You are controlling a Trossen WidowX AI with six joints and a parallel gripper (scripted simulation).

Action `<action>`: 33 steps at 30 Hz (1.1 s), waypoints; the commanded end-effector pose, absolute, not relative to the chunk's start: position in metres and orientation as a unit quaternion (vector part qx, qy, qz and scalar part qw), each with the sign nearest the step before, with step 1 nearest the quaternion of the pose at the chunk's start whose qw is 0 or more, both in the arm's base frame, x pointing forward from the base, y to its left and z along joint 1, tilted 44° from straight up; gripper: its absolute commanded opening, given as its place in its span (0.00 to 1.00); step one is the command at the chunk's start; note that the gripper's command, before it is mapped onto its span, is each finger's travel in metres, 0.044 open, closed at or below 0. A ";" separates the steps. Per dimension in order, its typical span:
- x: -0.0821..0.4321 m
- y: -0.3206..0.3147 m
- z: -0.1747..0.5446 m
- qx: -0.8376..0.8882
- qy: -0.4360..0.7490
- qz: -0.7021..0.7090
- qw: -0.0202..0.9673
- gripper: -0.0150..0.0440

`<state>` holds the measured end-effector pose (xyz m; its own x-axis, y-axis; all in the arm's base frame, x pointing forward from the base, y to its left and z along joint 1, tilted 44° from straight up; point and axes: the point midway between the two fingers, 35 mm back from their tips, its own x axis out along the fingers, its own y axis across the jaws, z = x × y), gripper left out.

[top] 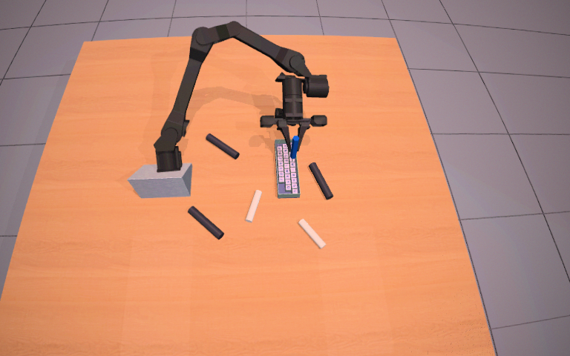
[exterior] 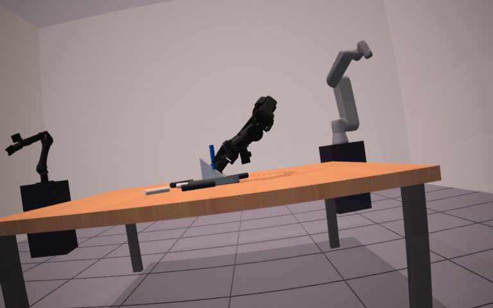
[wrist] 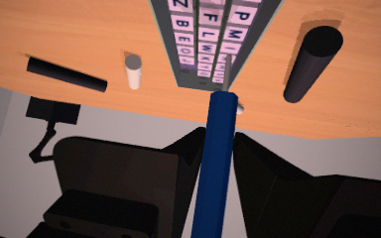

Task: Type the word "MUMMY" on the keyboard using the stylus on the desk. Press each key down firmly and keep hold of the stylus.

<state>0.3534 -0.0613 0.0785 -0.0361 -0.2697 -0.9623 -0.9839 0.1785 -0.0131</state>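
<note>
The blue stylus (top: 295, 147) (exterior: 211, 156) (wrist: 218, 149) stands nearly upright, its thin grey tip down over the keyboard. My gripper (top: 294, 150) (wrist: 218, 136) is shut on the stylus, with a finger on each side of its blue body. The keyboard (top: 287, 170) (exterior: 226, 179) (wrist: 207, 35) lies flat with three rows of pink lettered keys. In the wrist view the tip shows over the row with P, M and I, near the I key. I cannot tell whether the tip touches a key. The stylus hides part of that row in the top view.
A dark cylinder (top: 320, 180) (wrist: 314, 64) lies close beside the keyboard. Another dark cylinder (top: 222, 145) lies towards the arm's base, and a third (top: 205, 222) nearer the front. A white bar (top: 253, 205) and a second white bar (top: 312, 233) lie past the keyboard's near end.
</note>
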 end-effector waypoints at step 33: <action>0.357 -0.062 0.078 -0.513 0.611 0.380 0.468 0.39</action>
